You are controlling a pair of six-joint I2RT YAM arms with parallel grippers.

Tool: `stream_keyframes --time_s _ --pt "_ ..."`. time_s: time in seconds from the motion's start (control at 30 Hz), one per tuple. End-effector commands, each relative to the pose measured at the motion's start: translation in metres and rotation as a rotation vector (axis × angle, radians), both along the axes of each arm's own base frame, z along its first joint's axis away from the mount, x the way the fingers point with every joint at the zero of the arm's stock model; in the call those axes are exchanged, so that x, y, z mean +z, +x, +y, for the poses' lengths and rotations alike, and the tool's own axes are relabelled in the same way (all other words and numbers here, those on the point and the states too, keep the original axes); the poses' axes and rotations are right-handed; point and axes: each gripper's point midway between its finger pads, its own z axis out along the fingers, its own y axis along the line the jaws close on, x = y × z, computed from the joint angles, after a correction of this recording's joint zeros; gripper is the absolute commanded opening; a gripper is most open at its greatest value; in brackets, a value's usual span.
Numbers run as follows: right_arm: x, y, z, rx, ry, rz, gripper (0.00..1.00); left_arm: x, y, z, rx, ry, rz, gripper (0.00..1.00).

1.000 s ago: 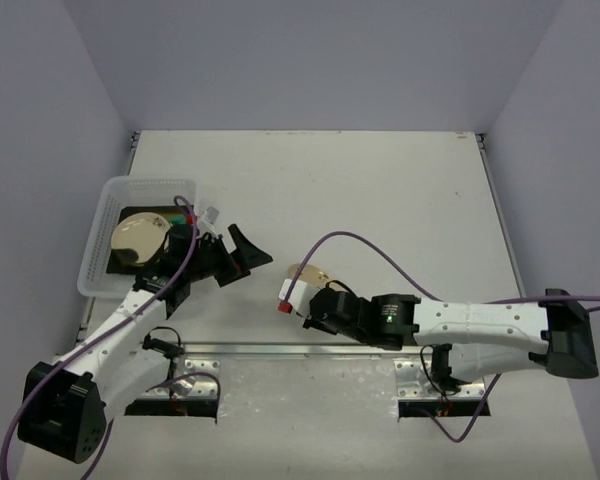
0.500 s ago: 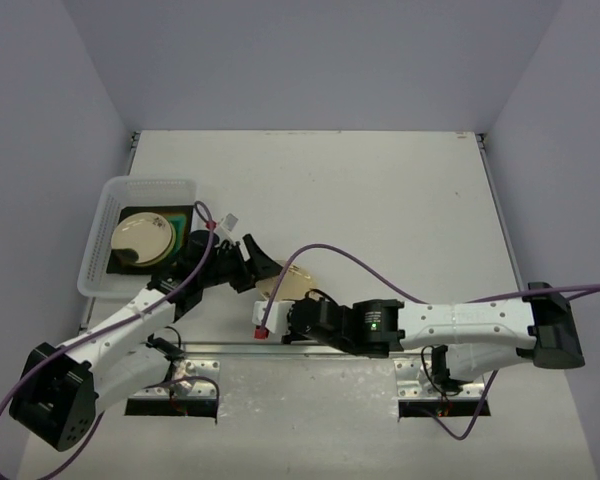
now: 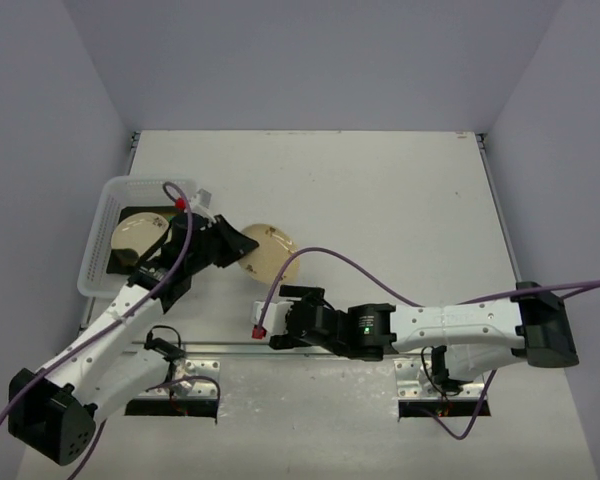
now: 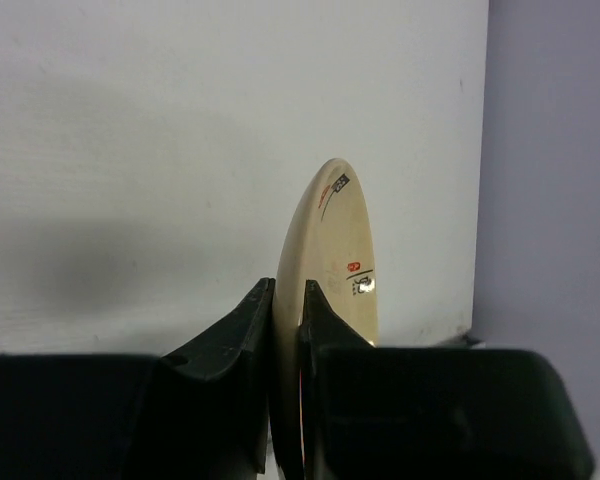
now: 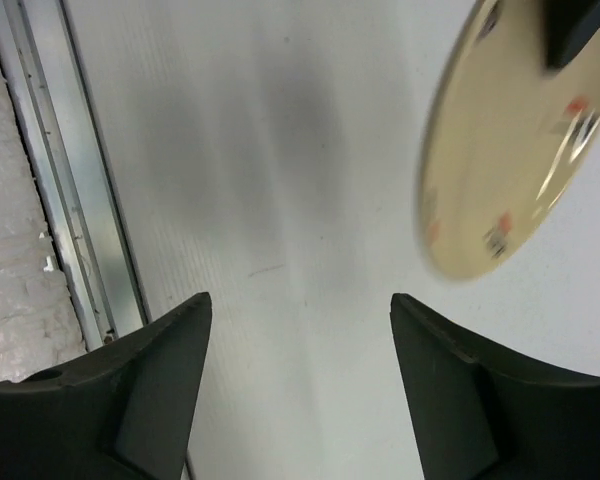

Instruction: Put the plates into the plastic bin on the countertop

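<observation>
The left jaws clamp a cream plate (image 3: 267,250) by its rim, near the bin (image 3: 98,225), over the bench (image 3: 380,190); the right jaws gape wide, empty

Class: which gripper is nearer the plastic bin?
Left. The left gripper, gripping a cream plate, is just right of the plastic bin; the right gripper sits farther right, open.

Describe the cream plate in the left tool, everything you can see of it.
The cream plate is a small round dish, glossy like glazed ceramic, with small red and black printed marks on one face. The left tool pinches its rim, dark jaws closed on both faces, holding it on edge. It hangs over the countertop, just right of the plastic bin, apparently touching nothing else.
</observation>
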Motion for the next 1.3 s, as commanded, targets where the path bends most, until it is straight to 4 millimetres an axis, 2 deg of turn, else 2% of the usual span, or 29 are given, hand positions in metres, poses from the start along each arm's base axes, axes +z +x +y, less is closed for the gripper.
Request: stream_keyframes --time_s 0.0,0.03,0.1,0.2,0.33,0.43,0.53,0.6,0.7,0.73,0.8,0.87,0.9,0.93,0.97,1.27 --pt "0.020 0.013 -0.018 -0.141 0.149 0.018 0.81 0.054 0.049 0.088 0.334 0.097 -0.143 0.00" --pt "0.022 0.013 -0.028 -0.177 0.188 0.049 0.88 0.060 0.058 0.122 0.439 0.112 -0.145 0.00" --pt "0.022 0.022 -0.040 -0.249 0.231 0.089 0.95 0.064 0.064 0.160 0.561 0.126 -0.135 0.00" --pt "0.024 0.034 -0.065 -0.402 0.299 0.146 0.99 0.059 0.057 0.243 0.850 0.126 -0.088 0.00" --pt "0.027 0.049 -0.087 -0.551 0.378 0.210 0.99 0.045 0.044 0.300 1.025 0.125 -0.055 0.02" --pt "0.032 0.056 -0.101 -0.611 0.466 0.275 0.99 0.032 0.039 0.328 1.094 0.128 -0.023 0.08" --pt "0.030 0.053 -0.105 -0.598 0.488 0.308 0.99 0.009 0.035 0.343 1.097 0.077 0.025 0.09" --pt "0.030 0.051 -0.105 -0.581 0.480 0.314 0.99 0.003 0.037 0.343 1.092 0.068 0.034 0.09" --pt "0.032 0.049 -0.105 -0.566 0.472 0.314 0.99 -0.005 0.039 0.343 1.089 0.061 0.047 0.18" --pt "0.032 0.049 -0.106 -0.561 0.473 0.313 0.99 -0.008 0.039 0.344 1.094 0.063 0.059 0.25" --pt "0.034 0.048 -0.107 -0.549 0.475 0.310 0.99 -0.010 0.037 0.348 1.116 0.074 0.070 0.53" --pt "0.036 0.047 -0.108 -0.542 0.477 0.308 0.99 -0.012 0.039 0.348 1.108 0.067 0.075 0.76" --pt "0.037 0.047 -0.110 -0.541 0.476 0.304 0.99 -0.014 0.040 0.346 1.100 0.060 0.089 0.91" --pt "0.038 0.046 -0.111 -0.540 0.479 0.302 0.99 -0.012 0.040 0.346 1.097 0.059 0.092 0.98" --pt "0.039 0.046 -0.111 -0.539 0.484 0.303 0.99 -0.013 0.040 0.345 1.093 0.058 0.106 1.00" --pt "0.036 0.047 -0.102 -0.532 0.451 0.332 0.99 -0.029 0.034 0.346 1.073 0.101 0.223 1.00"
